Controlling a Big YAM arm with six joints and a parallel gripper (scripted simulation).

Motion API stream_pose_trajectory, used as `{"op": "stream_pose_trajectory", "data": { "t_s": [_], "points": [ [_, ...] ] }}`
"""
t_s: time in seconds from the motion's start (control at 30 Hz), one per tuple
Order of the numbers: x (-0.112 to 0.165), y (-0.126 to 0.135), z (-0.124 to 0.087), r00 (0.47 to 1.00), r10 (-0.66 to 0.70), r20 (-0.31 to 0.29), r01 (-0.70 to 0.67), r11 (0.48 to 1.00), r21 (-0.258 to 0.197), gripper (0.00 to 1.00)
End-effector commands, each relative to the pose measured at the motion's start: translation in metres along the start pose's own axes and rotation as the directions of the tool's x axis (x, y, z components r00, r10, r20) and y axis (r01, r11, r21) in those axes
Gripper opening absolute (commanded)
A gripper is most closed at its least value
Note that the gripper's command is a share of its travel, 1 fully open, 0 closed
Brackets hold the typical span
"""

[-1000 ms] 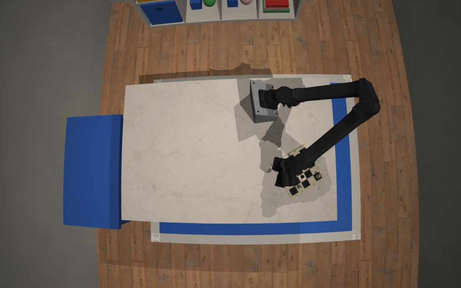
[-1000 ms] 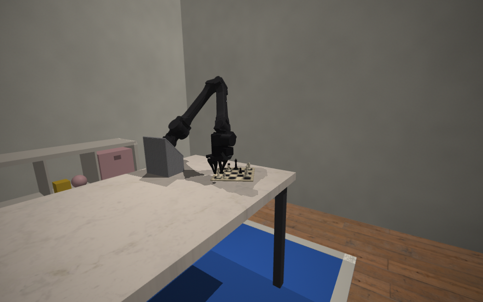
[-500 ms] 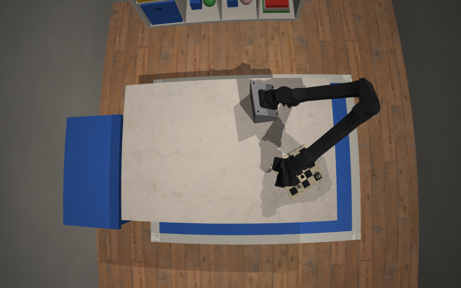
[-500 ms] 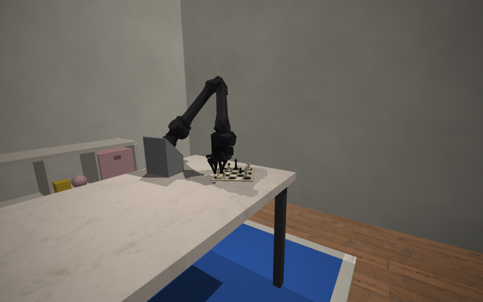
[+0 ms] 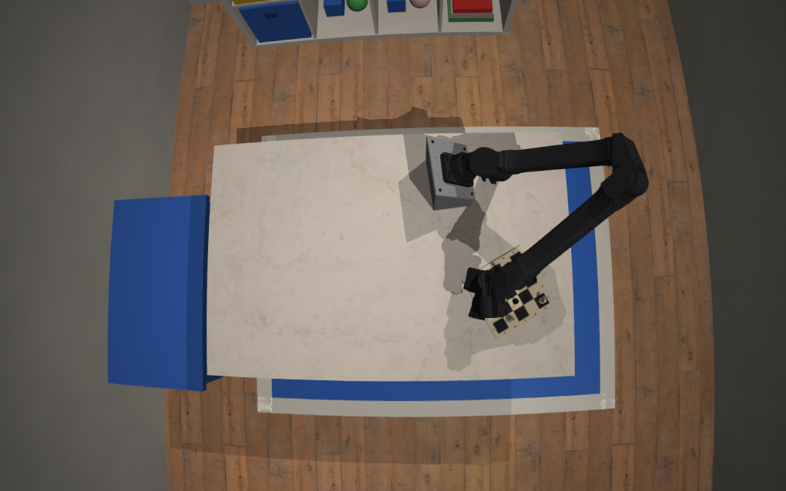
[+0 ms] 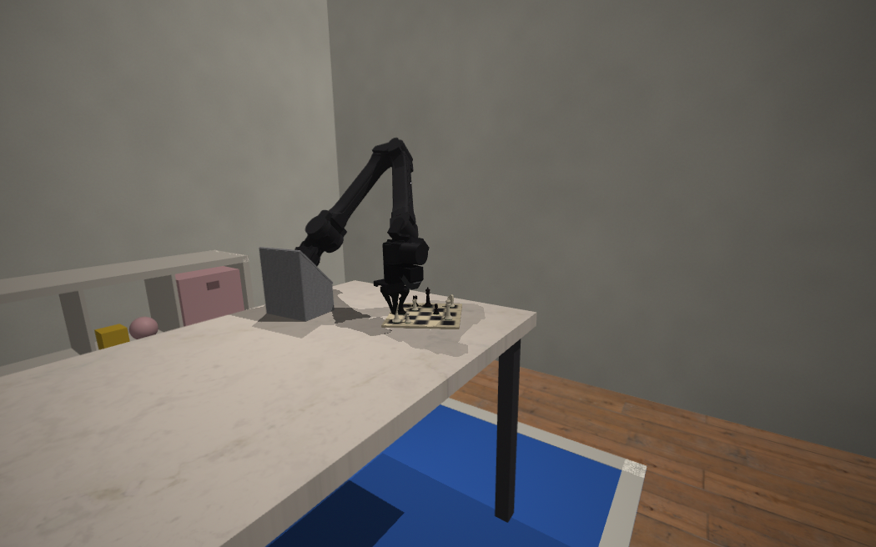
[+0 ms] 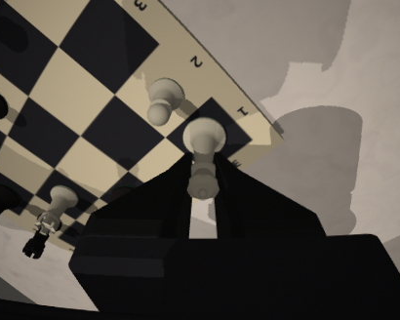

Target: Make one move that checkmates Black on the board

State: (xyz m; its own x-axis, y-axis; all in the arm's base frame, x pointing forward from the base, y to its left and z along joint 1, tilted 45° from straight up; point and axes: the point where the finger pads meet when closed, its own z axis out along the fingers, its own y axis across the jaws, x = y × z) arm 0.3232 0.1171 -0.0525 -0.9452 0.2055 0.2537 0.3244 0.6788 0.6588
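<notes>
A small chessboard [image 5: 515, 296] lies near the table's right edge; it also shows in the exterior view [image 6: 424, 316] and in the wrist view [image 7: 98, 97]. My gripper [image 7: 203, 162] is shut on a white piece [image 7: 203, 155] that stands on the dark corner square by the rank mark 1. Another white pawn [image 7: 164, 100] stands on the adjoining square beside rank 2. A further white piece [image 7: 60, 200] and a dark piece [image 7: 35, 242] show at the lower left. Dark pieces at the left edge are partly cut off. The arm hides much of the board in the top view.
The grey arm base block [image 5: 448, 172] stands behind the board. A blue box [image 5: 158, 292] adjoins the table's left end. A shelf with coloured bins [image 5: 371, 15] stands at the far wall. The table edge lies close to the board [image 6: 530, 316].
</notes>
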Motion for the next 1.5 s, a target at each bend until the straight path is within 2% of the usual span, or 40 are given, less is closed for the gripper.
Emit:
{"op": "stream_pose_trajectory", "data": {
  "t_s": [0.0, 0.73, 0.83, 0.97, 1.17, 1.23, 1.4, 1.47],
  "points": [
    [-0.002, 0.004, 0.005, 1.000, -0.014, -0.004, 0.014, 1.000, 0.000, 0.00],
    [-0.001, 0.005, 0.003, 1.000, -0.017, -0.006, 0.017, 1.000, 0.001, 0.00],
    [-0.015, 0.008, -0.018, 0.999, -0.021, 0.034, 0.022, 1.000, -0.011, 0.00],
    [-0.016, 0.008, -0.039, 0.999, -0.023, 0.037, 0.024, 1.000, -0.007, 0.00],
    [-0.017, 0.008, -0.086, 0.999, -0.027, 0.041, 0.027, 1.000, -0.003, 0.00],
    [-0.017, 0.008, -0.086, 0.999, -0.027, 0.041, 0.027, 1.000, -0.003, 0.00],
    [-0.017, 0.007, -0.113, 0.999, -0.028, 0.043, 0.028, 1.000, -0.001, 0.00],
    [-0.014, 0.005, -0.113, 0.999, -0.020, 0.035, 0.021, 1.000, -0.003, 0.00]
  ]
}}
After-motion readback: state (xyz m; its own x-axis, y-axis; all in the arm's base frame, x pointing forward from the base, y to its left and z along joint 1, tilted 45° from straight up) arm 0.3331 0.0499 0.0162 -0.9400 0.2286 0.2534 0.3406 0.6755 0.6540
